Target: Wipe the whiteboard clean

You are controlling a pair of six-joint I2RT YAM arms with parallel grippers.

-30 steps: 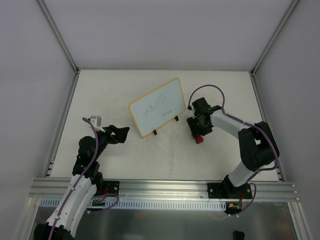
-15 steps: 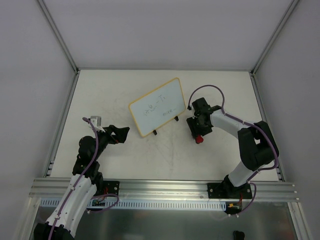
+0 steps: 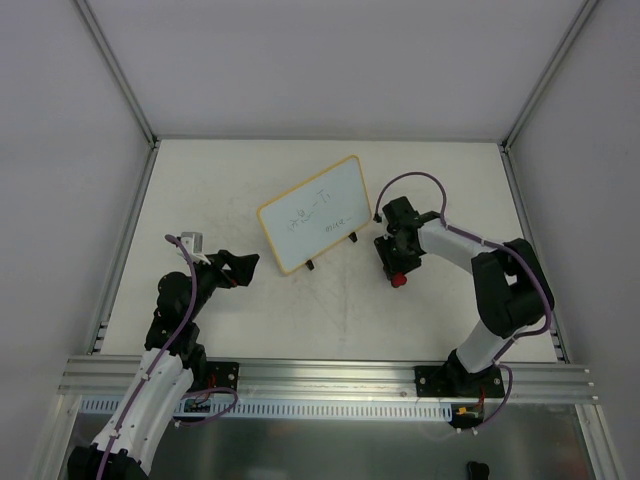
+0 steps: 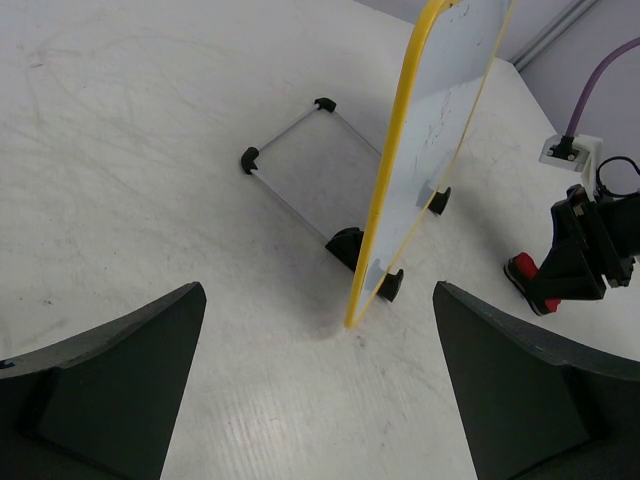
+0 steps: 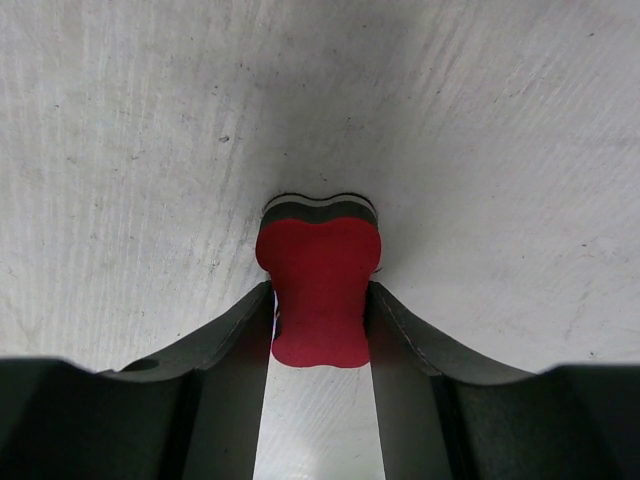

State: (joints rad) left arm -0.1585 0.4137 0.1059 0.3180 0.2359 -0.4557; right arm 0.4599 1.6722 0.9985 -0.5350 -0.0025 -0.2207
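The whiteboard [image 3: 316, 214] stands tilted on two black feet mid-table, with dark scribbles on its face; the left wrist view shows it edge-on by its yellow frame [image 4: 400, 160]. My right gripper [image 3: 399, 272] is down at the table just right of the board, shut on the red eraser block [image 5: 320, 290], whose sides are squeezed in between the fingers. The eraser also shows as a red spot in the top view [image 3: 399, 279]. My left gripper [image 3: 243, 266] is open and empty, well above the table just left of the board's near corner.
The table [image 3: 330, 320] is off-white with metal rails along its left and right edges. White walls enclose it. The board's wire stand [image 4: 300, 160] lies behind it on the table.
The right gripper has closed on the eraser. The left arm and the board have not moved.
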